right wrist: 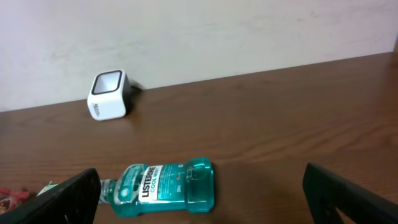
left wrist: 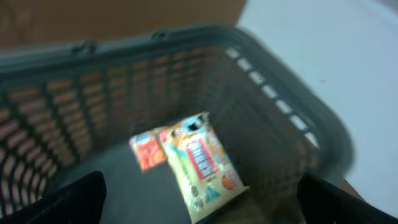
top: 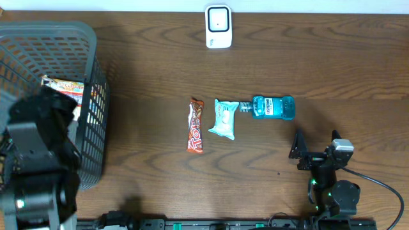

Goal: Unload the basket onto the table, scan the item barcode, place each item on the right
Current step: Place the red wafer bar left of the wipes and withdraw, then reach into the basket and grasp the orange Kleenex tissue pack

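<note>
- At the surface's far edge, overhead, stands the scanner; mouthwash bottle nearer the right edge.
- Left wrist: left hand spread over snack packets in the basket.
- Right wrist: right hand spread, empty.

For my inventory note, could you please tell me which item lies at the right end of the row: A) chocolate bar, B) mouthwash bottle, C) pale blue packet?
B: the mouthwash bottle lies rightmost, beside the pale blue packet, with the chocolate bar leftmost.
</note>
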Controlling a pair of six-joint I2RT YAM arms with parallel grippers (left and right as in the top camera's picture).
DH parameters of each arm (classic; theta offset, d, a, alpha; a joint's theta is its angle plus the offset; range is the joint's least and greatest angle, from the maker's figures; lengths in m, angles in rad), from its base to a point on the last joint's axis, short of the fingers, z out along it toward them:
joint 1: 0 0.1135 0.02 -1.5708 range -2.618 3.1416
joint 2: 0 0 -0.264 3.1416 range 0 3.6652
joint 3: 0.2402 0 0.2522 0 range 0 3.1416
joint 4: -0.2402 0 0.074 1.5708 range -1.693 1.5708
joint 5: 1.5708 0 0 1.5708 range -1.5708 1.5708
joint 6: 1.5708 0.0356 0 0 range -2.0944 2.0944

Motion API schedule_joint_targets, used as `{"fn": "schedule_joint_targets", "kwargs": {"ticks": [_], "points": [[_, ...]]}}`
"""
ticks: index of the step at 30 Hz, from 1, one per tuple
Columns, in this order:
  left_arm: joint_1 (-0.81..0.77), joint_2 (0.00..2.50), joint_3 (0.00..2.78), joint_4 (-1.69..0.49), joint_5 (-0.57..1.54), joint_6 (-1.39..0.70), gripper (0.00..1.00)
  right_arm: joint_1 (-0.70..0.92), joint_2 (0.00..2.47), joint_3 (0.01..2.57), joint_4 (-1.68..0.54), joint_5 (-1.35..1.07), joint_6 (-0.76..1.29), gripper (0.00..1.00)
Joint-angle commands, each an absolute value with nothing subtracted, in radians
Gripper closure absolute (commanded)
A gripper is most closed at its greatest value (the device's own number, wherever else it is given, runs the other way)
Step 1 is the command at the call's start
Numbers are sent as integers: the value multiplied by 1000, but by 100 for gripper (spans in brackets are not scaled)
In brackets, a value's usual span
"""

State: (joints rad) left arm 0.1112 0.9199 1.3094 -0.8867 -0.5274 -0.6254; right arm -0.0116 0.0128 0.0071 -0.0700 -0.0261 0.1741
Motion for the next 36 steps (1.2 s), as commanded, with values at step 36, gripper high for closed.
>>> {"fn": "schedule_joint_targets", "kwargs": {"ticks": [36], "points": [[540,1962,1305,-690,-254,-1029,16,-7,11,6,-73,-21,163,1]]}}
